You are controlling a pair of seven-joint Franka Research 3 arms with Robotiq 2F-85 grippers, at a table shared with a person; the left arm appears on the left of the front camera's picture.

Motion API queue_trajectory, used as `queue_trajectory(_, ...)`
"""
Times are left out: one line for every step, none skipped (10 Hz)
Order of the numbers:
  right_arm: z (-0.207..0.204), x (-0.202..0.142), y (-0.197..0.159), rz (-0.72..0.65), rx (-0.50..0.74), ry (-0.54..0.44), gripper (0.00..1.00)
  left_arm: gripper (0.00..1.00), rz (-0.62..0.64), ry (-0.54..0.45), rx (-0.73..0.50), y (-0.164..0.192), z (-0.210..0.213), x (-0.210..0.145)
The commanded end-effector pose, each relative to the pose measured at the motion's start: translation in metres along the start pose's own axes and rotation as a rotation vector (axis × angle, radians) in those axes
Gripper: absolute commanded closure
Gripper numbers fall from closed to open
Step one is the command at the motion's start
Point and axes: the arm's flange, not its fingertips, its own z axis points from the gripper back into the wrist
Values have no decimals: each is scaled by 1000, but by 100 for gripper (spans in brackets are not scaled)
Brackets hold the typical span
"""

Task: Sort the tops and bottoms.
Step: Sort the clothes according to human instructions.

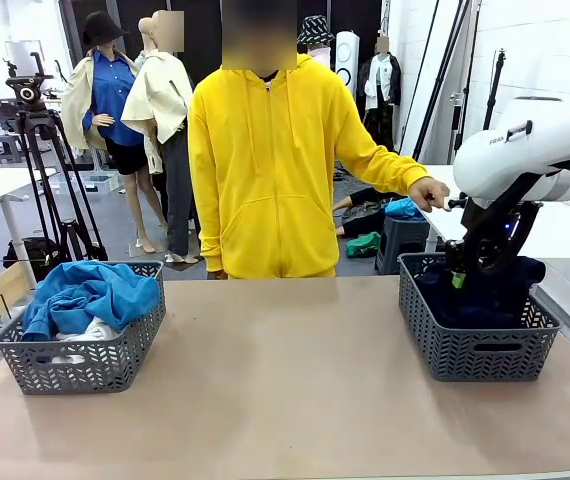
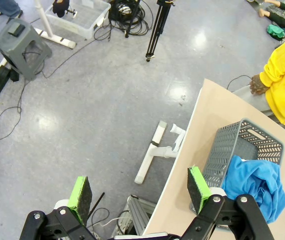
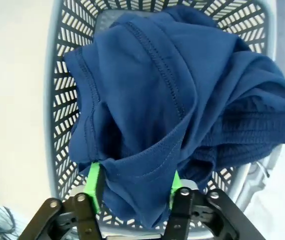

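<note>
**Desk:** What's nearest the lens?

**Photographer:** The right gripper [image 3: 132, 187], jaws part open, with a fold of a dark navy garment [image 3: 182, 95] lying between the green pads. Whether the pads press the cloth, I cannot tell. The garment fills the right basket [image 3: 57, 100], heaped over a second dark piece [image 3: 247, 130].

**Desk:** And the risk?

**Photographer:** In my judgement, snagging. If the arm lifts while the fold drapes over a finger [image 3: 93, 182], the cloth could ride up and spill over the basket rim, or drag the light basket along the table [image 1: 285, 380].

**Desk:** The other side?

**Photographer:** The left gripper [image 2: 140, 192] hangs wide open and empty off the table's edge, above the floor. Near it sits the left basket [image 1: 80, 350] with the bright blue top [image 1: 90, 295] over a white one [image 1: 90, 332]. The blue cloth mounds above the rim, so a careless pass could pull it out.

**Desk:** Farthest back?

**Photographer:** A person in a yellow hoodie [image 1: 265, 160] stands at the far edge, one hand [image 1: 428, 192] out near the right arm; a sudden lift could meet it.
</note>
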Motion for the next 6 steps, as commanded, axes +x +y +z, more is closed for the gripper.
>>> queue_trajectory(20,-10,2,-27,-25,-34,0,0,-4,1,4,0,1,-2)
queue_trajectory(35,-12,4,-17,-31,-64,0,0,-4,1,4,0,1,-2)
queue_trajectory(51,-15,9,0,-23,-87,0,0,-4,1,4,0,1,-2)
queue_trajectory(64,-14,11,2,-29,-105,0,0,-4,1,4,0,1,-2)
queue_trajectory(81,-16,14,5,-51,-123,0,0,-4,1,4,0,1,-2)
queue_trajectory(94,-17,20,13,-54,-135,0,0,-4,1,4,0,1,-2)
